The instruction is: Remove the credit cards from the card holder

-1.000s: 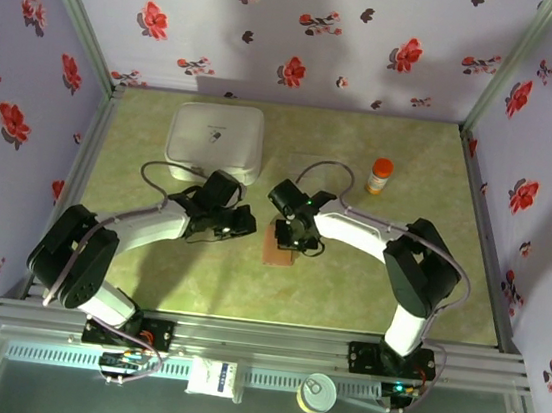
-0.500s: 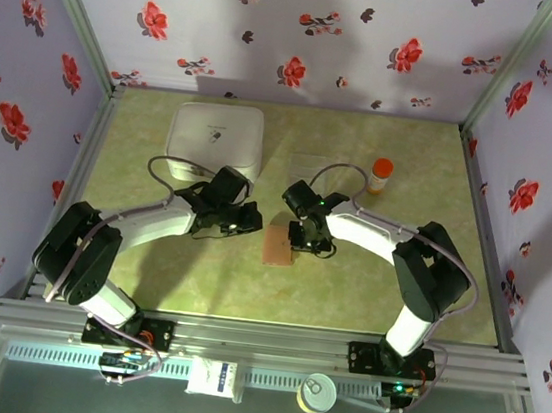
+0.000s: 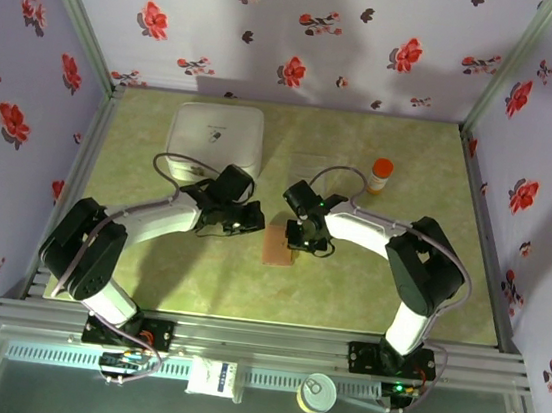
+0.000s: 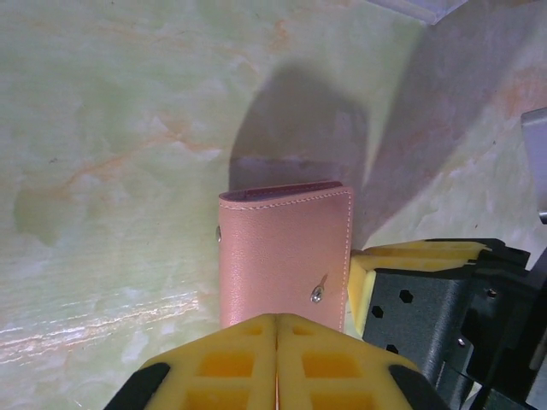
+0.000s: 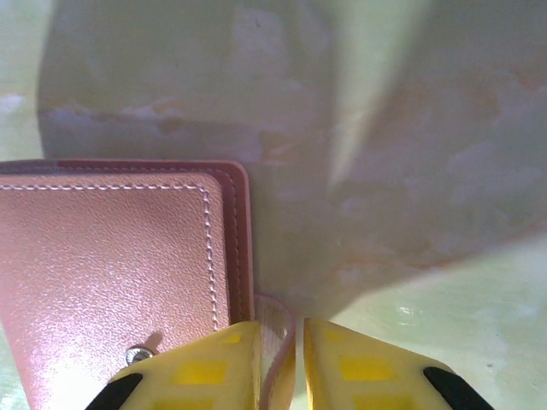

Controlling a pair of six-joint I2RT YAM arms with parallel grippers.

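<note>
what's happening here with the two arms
Two robot arms are working on a closed reddish-brown card holder lying flat on the green table. The right gripper is closing on a thin bit of leather at the holder's edge, apparently to open it. The left gripper is shut, its tips at the holder's other end; whether it touches is unclear.

White box close behind left gripper
</note>
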